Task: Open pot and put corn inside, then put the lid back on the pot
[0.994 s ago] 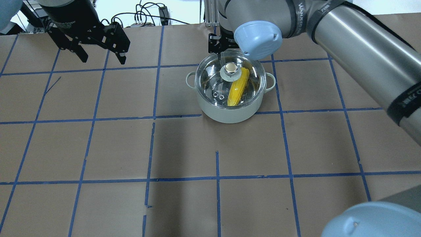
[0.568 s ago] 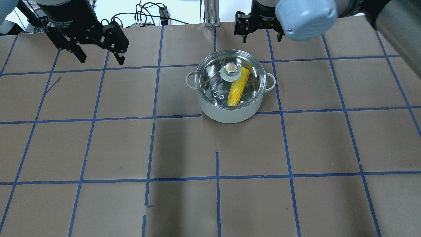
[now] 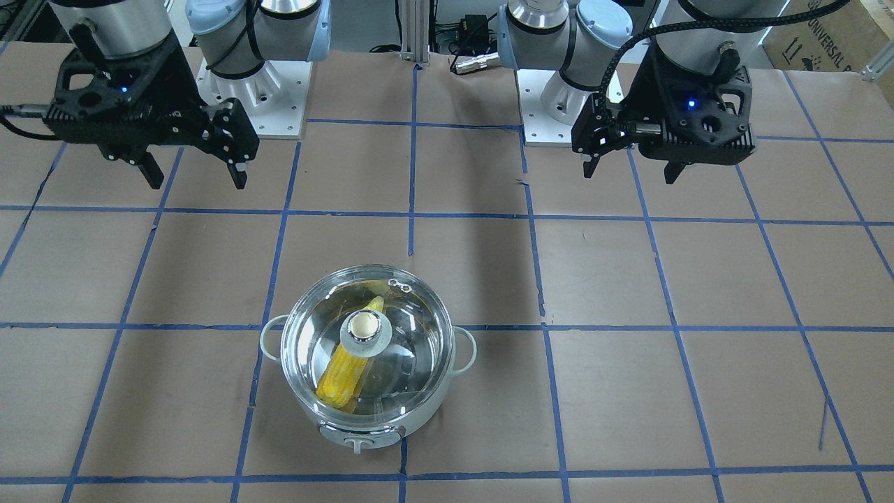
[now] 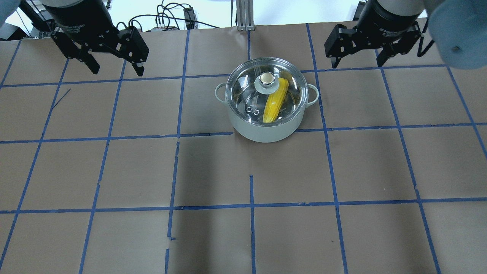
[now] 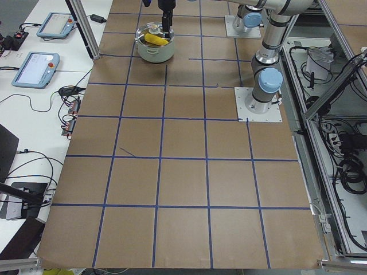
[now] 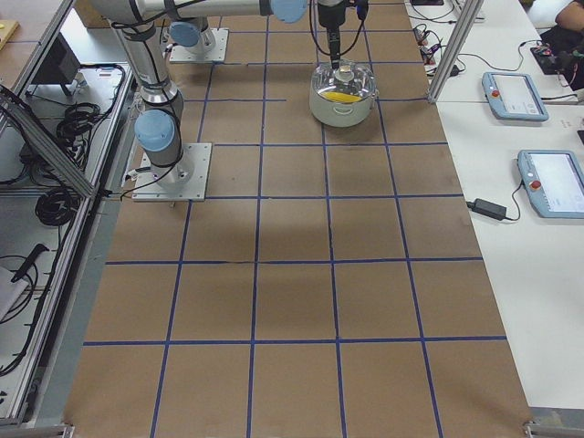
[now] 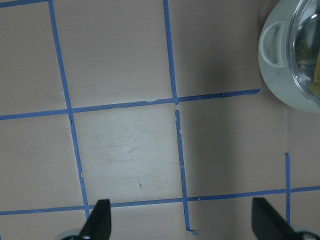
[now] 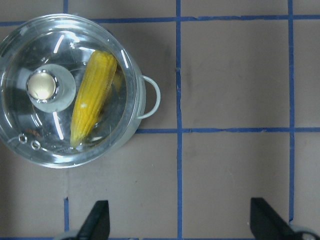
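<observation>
The pale mint pot (image 4: 266, 131) stands right of the table's middle, its control tab facing away from the robot. The clear glass lid (image 4: 247, 91) sits on it, knob (image 4: 267, 78) up. The yellow corn (image 4: 276, 101) lies inside under the glass. The pot (image 3: 419, 419), lid (image 3: 412, 335) and corn (image 3: 342, 374) also show in the front-facing view. My left gripper (image 4: 118, 71) is open and empty, far to the pot's left. My right gripper (image 4: 357, 64) is open and empty, nearer me than the pot and to its right. The right wrist view shows the lid (image 8: 30, 115) and corn (image 8: 92, 95) from above.
Brown paper with a blue tape grid (image 4: 251, 205) covers the table. The arm bases (image 3: 251, 91) (image 3: 552, 105) stand at the robot's edge. Cables (image 4: 167, 19) lie past the far edge. Tablets (image 6: 516, 91) lie on the side bench. The pot's handle (image 7: 272, 45) shows in the left wrist view.
My right gripper has drawn back from over the lid and swung off to the right of the pot. The lid stays on the pot. The left arm has not moved.
</observation>
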